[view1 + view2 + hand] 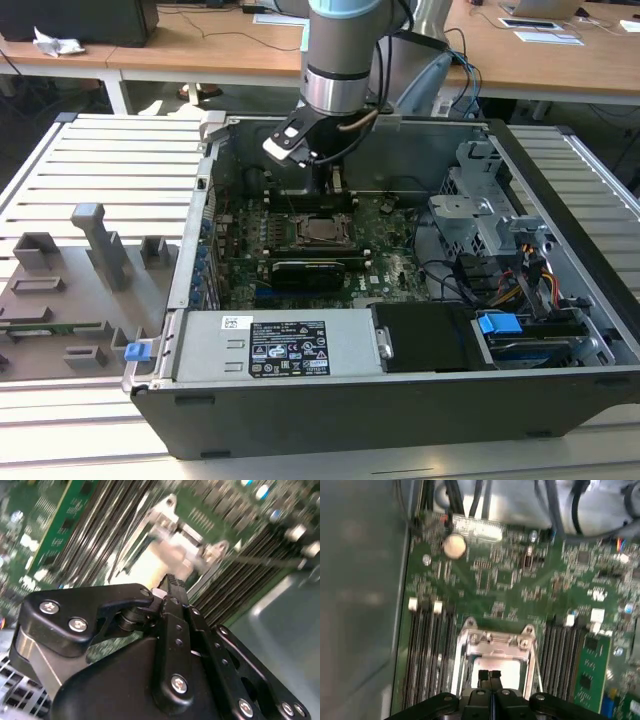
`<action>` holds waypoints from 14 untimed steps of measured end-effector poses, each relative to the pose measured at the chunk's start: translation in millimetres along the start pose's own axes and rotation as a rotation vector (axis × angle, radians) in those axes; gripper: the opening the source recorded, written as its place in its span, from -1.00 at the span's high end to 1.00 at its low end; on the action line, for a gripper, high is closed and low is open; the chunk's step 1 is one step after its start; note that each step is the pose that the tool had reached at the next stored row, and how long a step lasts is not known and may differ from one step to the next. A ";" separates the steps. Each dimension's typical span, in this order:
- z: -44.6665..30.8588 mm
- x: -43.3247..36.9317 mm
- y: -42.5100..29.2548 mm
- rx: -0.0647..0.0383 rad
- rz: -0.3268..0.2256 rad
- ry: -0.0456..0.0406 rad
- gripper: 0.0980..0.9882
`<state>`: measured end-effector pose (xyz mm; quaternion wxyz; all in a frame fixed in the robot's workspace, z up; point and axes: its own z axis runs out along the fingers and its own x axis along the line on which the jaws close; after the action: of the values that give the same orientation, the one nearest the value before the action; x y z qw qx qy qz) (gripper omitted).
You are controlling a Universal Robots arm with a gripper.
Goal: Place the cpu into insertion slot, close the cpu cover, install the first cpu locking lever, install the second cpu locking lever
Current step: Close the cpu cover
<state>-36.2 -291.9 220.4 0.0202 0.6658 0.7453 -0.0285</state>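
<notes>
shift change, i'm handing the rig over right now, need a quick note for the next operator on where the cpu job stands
Gripper: shut, nothing visibly held, tips low over the cpu cover.
Cpu: in the insertion slot, its pale top showing through the cover's opening.
Done: cpu placed; cover looks down over it.
Left: both locking levers. A thin wire lever runs beside the socket; I cannot tell whether it is latched.
</notes>
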 end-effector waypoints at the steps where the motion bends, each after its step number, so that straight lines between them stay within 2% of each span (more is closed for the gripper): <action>1: 1.9 0.6 -4.3 0.000 0.000 0.0000 0.98; 2: 5.3 1.6 -10.6 0.000 0.000 0.0000 0.98; 8: 14.3 4.2 -28.2 -0.001 -0.007 0.0000 0.98; 12: 16.2 4.3 -28.3 0.000 -0.010 -0.0003 0.98; 14: 16.3 4.0 -25.2 -0.001 -0.011 -0.0001 0.98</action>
<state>-61.8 -291.8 204.3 0.0204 0.6619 0.7488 -0.0283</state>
